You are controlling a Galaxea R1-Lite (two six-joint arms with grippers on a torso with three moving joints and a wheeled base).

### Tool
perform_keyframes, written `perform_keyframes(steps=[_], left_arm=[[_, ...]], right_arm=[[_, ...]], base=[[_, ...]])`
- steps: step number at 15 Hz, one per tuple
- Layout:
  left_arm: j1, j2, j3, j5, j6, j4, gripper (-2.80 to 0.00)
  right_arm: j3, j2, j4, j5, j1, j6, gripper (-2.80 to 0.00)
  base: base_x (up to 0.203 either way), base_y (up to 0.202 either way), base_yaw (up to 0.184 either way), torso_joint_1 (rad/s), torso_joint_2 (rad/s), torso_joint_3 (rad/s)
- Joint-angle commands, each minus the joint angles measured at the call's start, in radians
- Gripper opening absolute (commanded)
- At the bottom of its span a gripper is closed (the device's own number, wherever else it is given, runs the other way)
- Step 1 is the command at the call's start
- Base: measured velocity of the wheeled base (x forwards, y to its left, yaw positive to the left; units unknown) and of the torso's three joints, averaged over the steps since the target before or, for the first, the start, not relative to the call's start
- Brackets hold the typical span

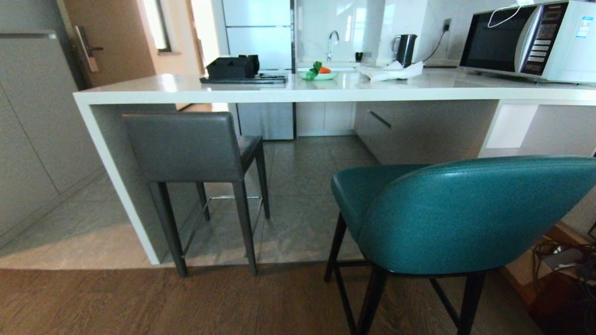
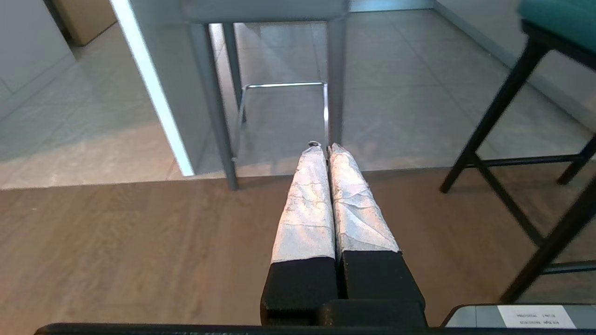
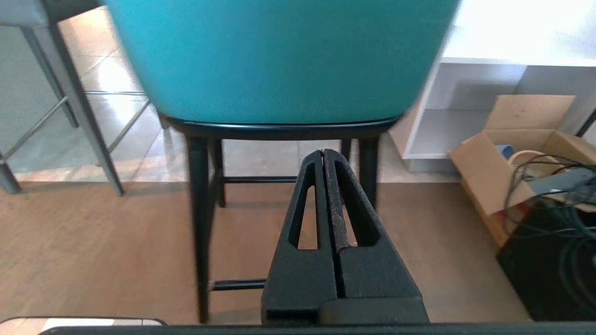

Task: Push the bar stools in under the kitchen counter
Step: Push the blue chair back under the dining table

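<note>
Both end effectors, left (image 2: 325,148) and right (image 3: 323,153), clenched empty, we face the teal stool (image 1: 458,211) beside the grey stool (image 1: 193,149) at the bench (image 1: 298,90).

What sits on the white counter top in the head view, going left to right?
Black box-shaped organiser → green plate with orange and green food → crumpled white paper → white microwave oven, all on the glossy white kitchen counter.

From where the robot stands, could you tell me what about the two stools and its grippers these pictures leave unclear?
- Teal stool: feet cut off by the head view's bottom edge; its curved back hides most of the seat.
- Grey stool: its back hides most of its seat in the head view; the left wrist view's top edge crops the seat.
- Left gripper and right gripper: neither appears in the head view, so their gap to the stools is unclear.
- Kitchen counter: right end cut off.
</note>
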Motion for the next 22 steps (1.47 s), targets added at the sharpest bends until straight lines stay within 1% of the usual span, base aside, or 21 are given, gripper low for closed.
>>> perform_keyframes(steps=[1, 19, 22], left_arm=[[0.001, 0.001, 0.0, 0.0, 0.001, 0.001, -2.8], [0.001, 0.001, 0.0, 0.002, -0.001, 0.0, -2.8], [0.001, 0.001, 0.0, 0.014, -0.013, 0.0, -2.8]], right_arm=[[0.005, 0.002, 0.0, 0.0, 0.0, -0.001, -2.8], [0.005, 0.002, 0.0, -0.001, 0.0, -0.001, -2.8], [0.005, 0.001, 0.0, -0.001, 0.0, -0.001, -2.8]], base=[[0.0, -0.197, 0.006, 0.003, 0.0, 0.002], [0.0, -0.194, 0.002, 0.002, 0.0, 0.003], [0.0, -0.133, 0.0, 0.001, 0.0, 0.002]])
